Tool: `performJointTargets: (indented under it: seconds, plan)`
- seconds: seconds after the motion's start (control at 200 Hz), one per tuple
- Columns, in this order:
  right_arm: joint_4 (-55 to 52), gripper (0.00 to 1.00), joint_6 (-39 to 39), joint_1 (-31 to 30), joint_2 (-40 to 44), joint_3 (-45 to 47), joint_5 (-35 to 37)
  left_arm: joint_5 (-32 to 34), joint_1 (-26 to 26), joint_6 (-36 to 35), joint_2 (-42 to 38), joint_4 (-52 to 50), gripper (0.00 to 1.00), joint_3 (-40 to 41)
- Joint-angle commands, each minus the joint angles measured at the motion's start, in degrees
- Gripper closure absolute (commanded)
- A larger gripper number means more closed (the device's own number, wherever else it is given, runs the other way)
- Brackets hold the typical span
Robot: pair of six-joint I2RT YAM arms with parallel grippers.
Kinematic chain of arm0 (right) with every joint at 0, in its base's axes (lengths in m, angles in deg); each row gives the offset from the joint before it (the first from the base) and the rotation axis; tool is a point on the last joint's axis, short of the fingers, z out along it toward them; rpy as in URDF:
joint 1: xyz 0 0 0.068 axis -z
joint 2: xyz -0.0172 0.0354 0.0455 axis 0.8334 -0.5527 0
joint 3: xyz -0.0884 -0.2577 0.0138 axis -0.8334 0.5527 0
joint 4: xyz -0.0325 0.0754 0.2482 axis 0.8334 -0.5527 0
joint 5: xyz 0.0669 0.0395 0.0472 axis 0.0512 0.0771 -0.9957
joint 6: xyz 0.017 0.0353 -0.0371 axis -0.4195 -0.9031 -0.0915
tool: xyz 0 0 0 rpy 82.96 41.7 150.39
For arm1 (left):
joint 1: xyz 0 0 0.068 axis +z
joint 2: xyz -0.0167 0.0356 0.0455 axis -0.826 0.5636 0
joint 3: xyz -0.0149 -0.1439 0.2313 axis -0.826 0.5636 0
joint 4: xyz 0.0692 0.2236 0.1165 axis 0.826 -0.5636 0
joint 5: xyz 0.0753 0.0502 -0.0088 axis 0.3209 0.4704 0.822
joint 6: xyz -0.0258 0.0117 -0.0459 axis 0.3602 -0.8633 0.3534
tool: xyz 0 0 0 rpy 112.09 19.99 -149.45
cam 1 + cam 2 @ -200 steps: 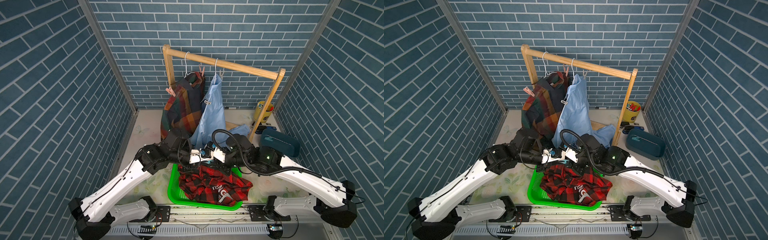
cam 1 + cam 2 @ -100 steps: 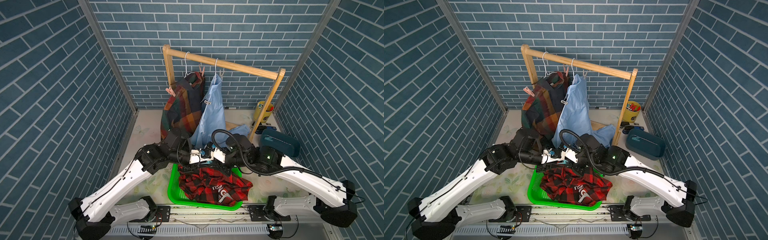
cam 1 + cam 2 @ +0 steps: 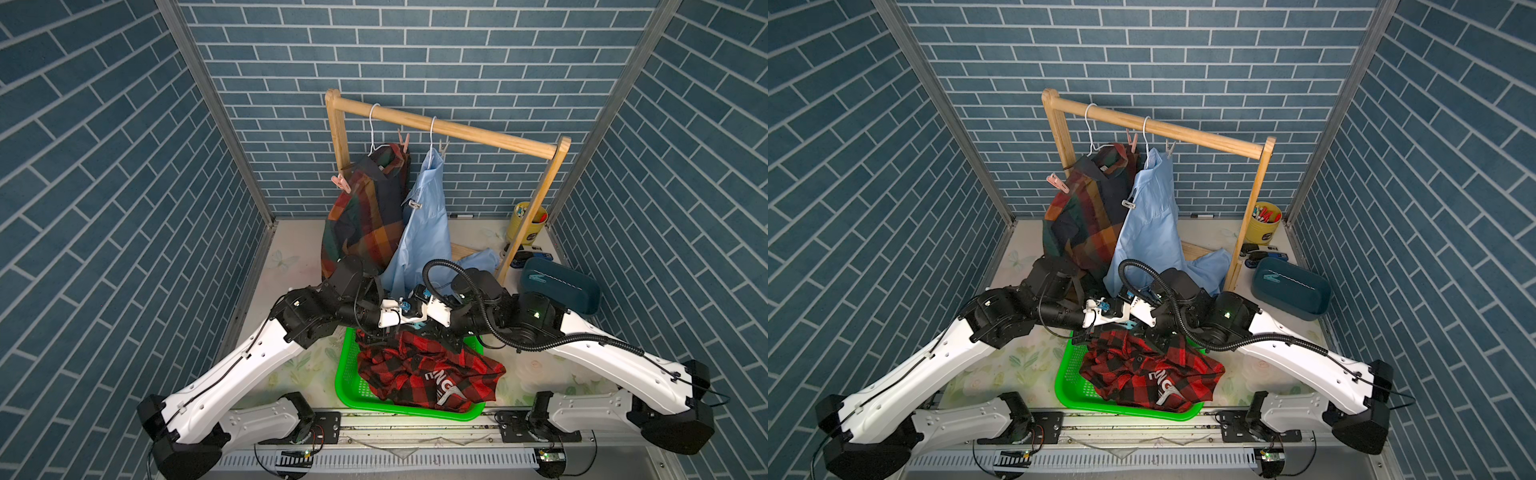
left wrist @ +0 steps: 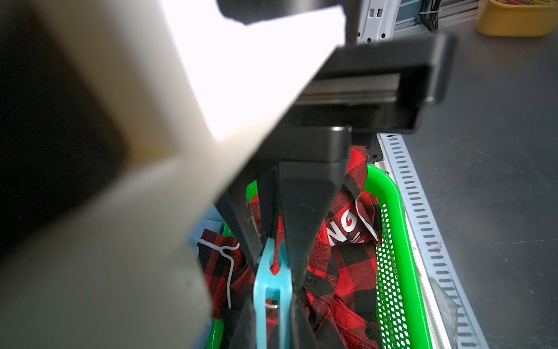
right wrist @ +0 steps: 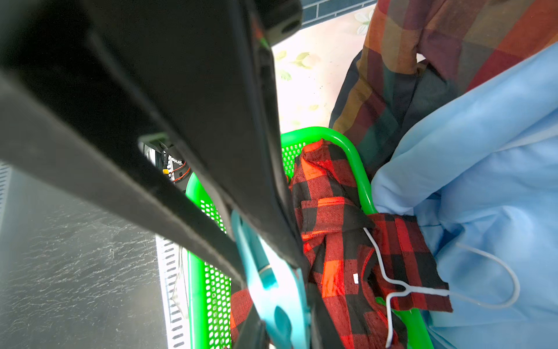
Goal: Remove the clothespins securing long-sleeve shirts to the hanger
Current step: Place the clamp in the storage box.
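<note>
Both grippers meet above the far rim of the green basket point(image 3: 347, 374). A teal clothespin point(image 4: 273, 287) is pinched at one end by my left gripper point(image 4: 273, 326) and at the other by my right gripper point(image 5: 280, 329); both are shut on it. Under them the red-and-black check shirt point(image 3: 424, 374) lies in the basket with its white wire hanger point(image 5: 389, 281). The dark plaid shirt point(image 3: 365, 220) and the light blue shirt point(image 3: 428, 232) hang on the wooden rack point(image 3: 457, 131). Pink clothespins point(image 3: 341, 183) sit on the plaid one, pale ones point(image 3: 413, 203) on the blue.
A yellow cup point(image 3: 528, 224) with clothespins stands by the rack's right post. A dark teal bin point(image 3: 559, 286) sits in front of it, close to the right arm. Brick-patterned walls close in the left, right and back sides.
My left gripper's jaws stayed shut on the teal clothespin. Both arms have stayed nearly where they were over the basket.
</note>
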Motion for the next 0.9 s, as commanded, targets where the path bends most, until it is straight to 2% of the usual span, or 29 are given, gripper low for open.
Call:
performJointTargets:
  seconds: [0.0,0.06,0.17,0.36,0.67,0.895]
  plan:
    - [6.36,0.84,8.42,-1.74,-0.46,-2.56,-0.37,-0.75,-0.88,3.54,2.48,-2.55,0.97,-0.19]
    - [6.07,0.72,8.47,-1.73,-0.30,-2.63,-0.20,-0.92,-0.88,3.27,2.49,-2.89,1.00,-0.18]
    - [5.98,0.65,8.59,-1.73,0.38,-2.56,0.16,-0.67,-1.04,3.17,2.46,-3.00,1.00,0.03]
    - [5.89,0.63,8.51,-1.78,0.56,-2.60,-0.01,-0.57,-1.05,3.19,2.54,-2.83,1.00,-0.02]
    - [6.80,0.65,7.98,-1.74,0.96,-3.60,-0.98,-0.13,-1.14,3.26,2.65,-2.48,1.00,0.36]
    - [7.43,0.54,8.25,-1.90,0.74,-3.74,0.49,0.02,-1.32,3.35,2.78,-2.65,1.00,0.13]
